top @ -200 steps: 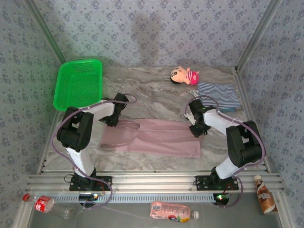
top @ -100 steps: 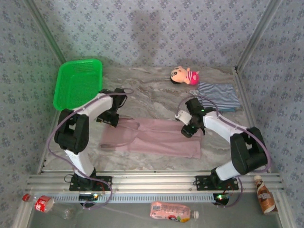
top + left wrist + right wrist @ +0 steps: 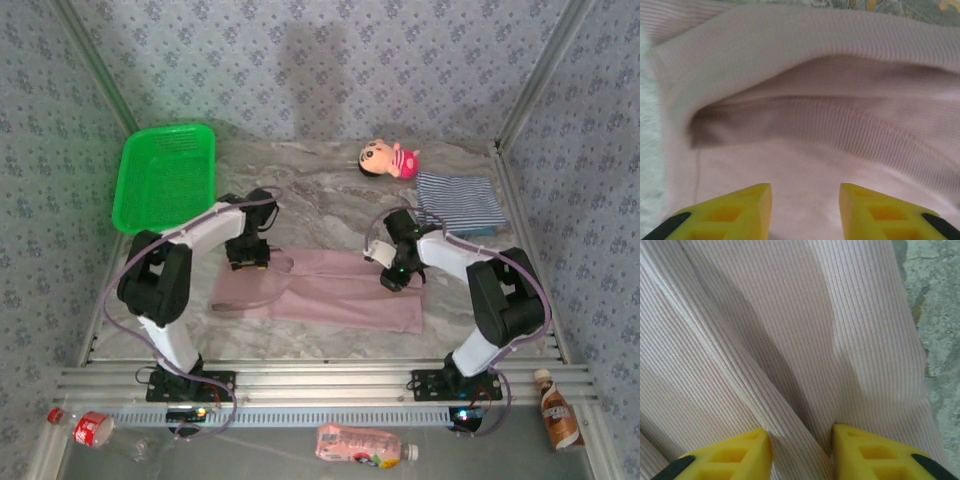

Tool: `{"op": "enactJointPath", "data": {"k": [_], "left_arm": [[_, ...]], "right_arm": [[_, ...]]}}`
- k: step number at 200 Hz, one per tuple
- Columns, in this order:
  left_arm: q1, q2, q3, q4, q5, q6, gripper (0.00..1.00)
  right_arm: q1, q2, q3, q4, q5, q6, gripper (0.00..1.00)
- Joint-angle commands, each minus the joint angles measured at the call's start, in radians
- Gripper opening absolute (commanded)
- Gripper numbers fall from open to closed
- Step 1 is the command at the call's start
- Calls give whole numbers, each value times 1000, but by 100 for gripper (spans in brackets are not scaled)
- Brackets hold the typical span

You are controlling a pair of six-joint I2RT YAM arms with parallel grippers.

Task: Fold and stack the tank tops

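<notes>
The mauve-pink tank top (image 3: 330, 290) lies flat across the middle of the table. At its far left edge my left gripper (image 3: 250, 262) is down on the cloth. In the left wrist view its jaws (image 3: 805, 192) stand apart over smooth pink cloth (image 3: 815, 100), open. My right gripper (image 3: 392, 280) presses on the top's far right part. In the right wrist view a raised fold of the ribbed pink cloth (image 3: 790, 315) is wedged between its fingers (image 3: 801, 435). The striped tank top (image 3: 460, 202) lies folded at the back right, on a teal-blue top whose edge (image 3: 482, 231) peeks out.
A pink plush doll (image 3: 388, 158) lies at the back, near the striped top. A green basket (image 3: 165, 175) stands at the back left. Bottles (image 3: 365, 445) lie below the near rail. Marbled table (image 3: 935, 300) shows right of the pink cloth.
Both grippers have shifted inward along the pink top's far edge. Their jaws widened, then narrowed, the right one gathering a fold.
</notes>
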Motion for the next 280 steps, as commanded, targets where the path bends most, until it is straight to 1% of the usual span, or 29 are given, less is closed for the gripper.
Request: {"op": "enactJointPath", "data": {"k": [1, 12, 23, 71, 93, 122, 158, 171, 199, 217, 251, 280], "left_arm": [[-3, 67, 44, 31, 22, 2, 34], [-3, 102, 78, 15, 2, 31, 30], [2, 143, 114, 0, -4, 56, 28], [10, 299, 292, -11, -18, 190, 27], [11, 401, 431, -38, -39, 261, 27], [15, 527, 641, -68, -62, 305, 27], [11, 633, 844, -84, -14, 344, 27], [8, 652, 882, -80, 9, 352, 28], [-2, 688, 946, -77, 52, 365, 29], [-11, 717, 990, -89, 75, 373, 29], [-38, 763, 1072, -96, 113, 395, 31], [-52, 793, 1191, -149, 116, 394, 36]], "right_arm": [[20, -18, -41, -81, 5, 12, 34], [31, -32, -56, -96, 15, 18, 33], [44, -47, -69, -109, 14, 23, 32], [101, -111, -107, -180, -17, 69, 32], [154, -120, -107, -218, -43, 93, 34], [238, -107, -108, -225, -103, 111, 39], [357, -82, -84, -228, -152, 136, 40], [393, -70, -66, -235, -172, 146, 41], [520, -25, -33, -245, -187, 179, 42], [584, 10, -10, -245, -186, 198, 43], [644, 37, 40, -235, -199, 228, 43], [644, 22, 70, -232, -227, 217, 45]]}}
